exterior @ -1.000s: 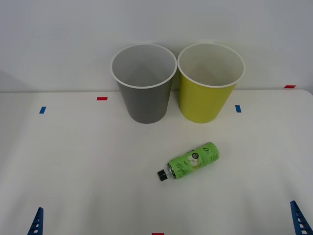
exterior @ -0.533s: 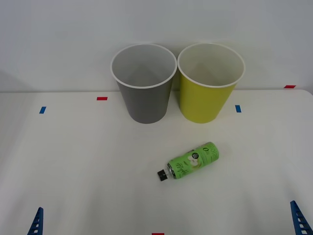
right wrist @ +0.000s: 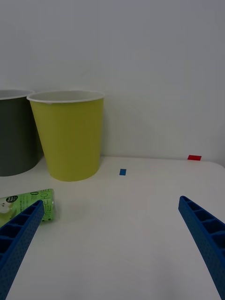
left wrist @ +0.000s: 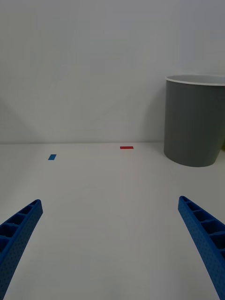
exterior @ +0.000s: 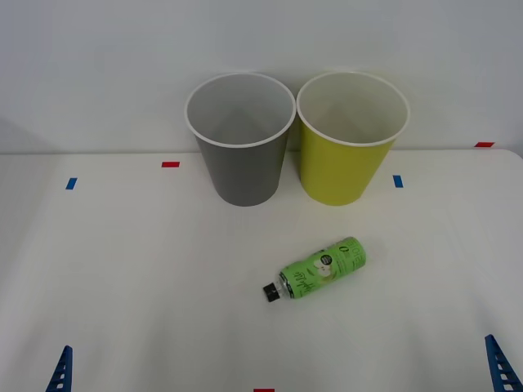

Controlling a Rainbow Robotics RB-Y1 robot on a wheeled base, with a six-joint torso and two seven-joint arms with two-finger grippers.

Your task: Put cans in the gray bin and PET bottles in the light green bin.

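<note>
Your PET bottle [exterior: 319,269] lies on its side on the bench [exterior: 131,269], ahead of the right gripper [right wrist: 112,243], near its spread fingers [right wrist: 21,229]. Left gripper [left wrist: 110,243] stands wide too. Beyond, the gray bin [exterior: 240,139] and light green bin [exterior: 350,139] look empty.

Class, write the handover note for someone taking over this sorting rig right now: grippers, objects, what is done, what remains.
Left gripper: open, holding nothing, parked raised at the table's near left edge.
Right gripper: open, holding nothing, parked at the near right edge.
PET bottle: lying on its side on the table, in front of the bins, cap toward the robot.
Gray bin and light green bin: upright, side by side at the back.
Done: nothing.
Left: bottle into light green bin.
</note>
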